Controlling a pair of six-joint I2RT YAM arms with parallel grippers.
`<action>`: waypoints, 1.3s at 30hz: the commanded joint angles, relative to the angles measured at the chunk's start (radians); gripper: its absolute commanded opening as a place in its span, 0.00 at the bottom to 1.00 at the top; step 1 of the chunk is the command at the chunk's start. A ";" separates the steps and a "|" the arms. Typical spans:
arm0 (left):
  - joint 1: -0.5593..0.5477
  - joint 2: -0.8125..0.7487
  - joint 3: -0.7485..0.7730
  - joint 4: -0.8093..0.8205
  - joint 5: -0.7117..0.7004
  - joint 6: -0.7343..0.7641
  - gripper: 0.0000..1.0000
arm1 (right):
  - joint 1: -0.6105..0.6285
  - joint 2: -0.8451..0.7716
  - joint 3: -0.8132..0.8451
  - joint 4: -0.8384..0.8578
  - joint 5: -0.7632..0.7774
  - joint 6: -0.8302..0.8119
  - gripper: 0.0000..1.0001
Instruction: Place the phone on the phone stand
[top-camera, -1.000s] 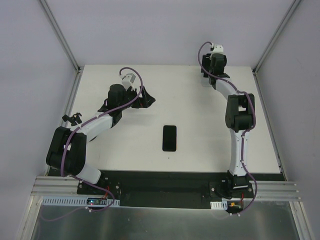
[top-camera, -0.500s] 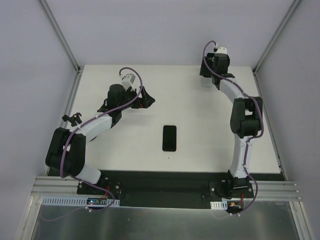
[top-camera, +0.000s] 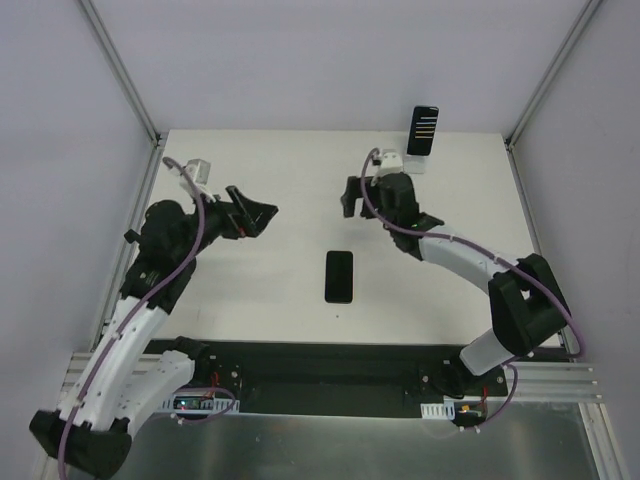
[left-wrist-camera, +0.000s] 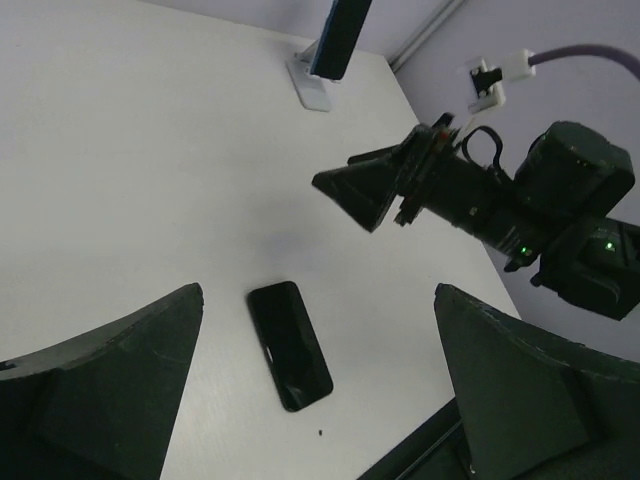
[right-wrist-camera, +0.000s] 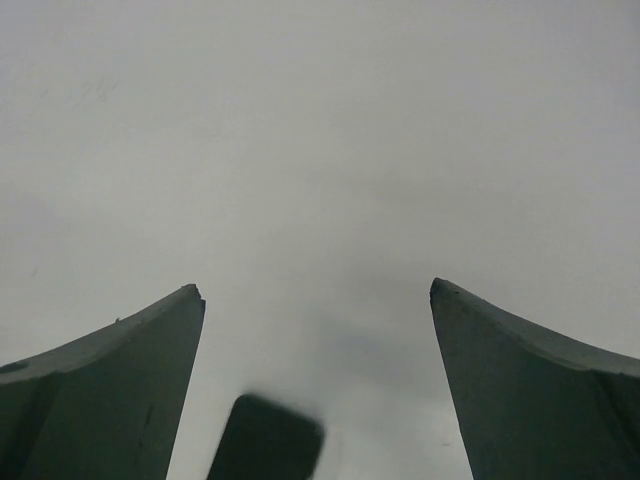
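Upright phone (top-camera: 423, 130) leans in the stand (top-camera: 414, 161) at the far edge of the table (top-camera: 250, 300), right of centre, screen lit with pale lines; nothing holds it. The left wrist view shows the same thing: it is propped in the white stand, free of both arms. So as far as can be seen the placing looks done for that one. A second one, the flat phone (top-camera: 339, 276), lies face up mid-table, dark, well apart from the stand and touched by nothing. If that is the one meant, everything is left: reach, grip, lift, carry to the stand, which is already occupied. Can't tell which is meant from this alone. Right arm (top-camera: 455, 255) reaches in over the table between the two phones. The right jaws are wide open and empty, pointing mostly sideways to the left, tilted somewhat down with the flat phone's end just below them in the wrist view. Left arm (top-camera: 150, 290) sits off to the left side. The left jaws are also spread wide and empty, hanging above the table well apart from both phones.
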 joint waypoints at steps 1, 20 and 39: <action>0.016 -0.147 0.024 -0.427 -0.215 -0.023 0.98 | 0.153 -0.022 -0.008 0.179 -0.054 -0.046 0.96; 0.763 -0.179 0.071 -0.850 -0.087 -0.169 0.99 | 0.258 0.105 -0.031 0.378 -0.082 -0.228 0.97; 1.084 -0.141 -0.179 -0.331 0.184 -0.257 0.97 | 0.097 0.118 -0.072 0.486 -0.211 -0.078 0.97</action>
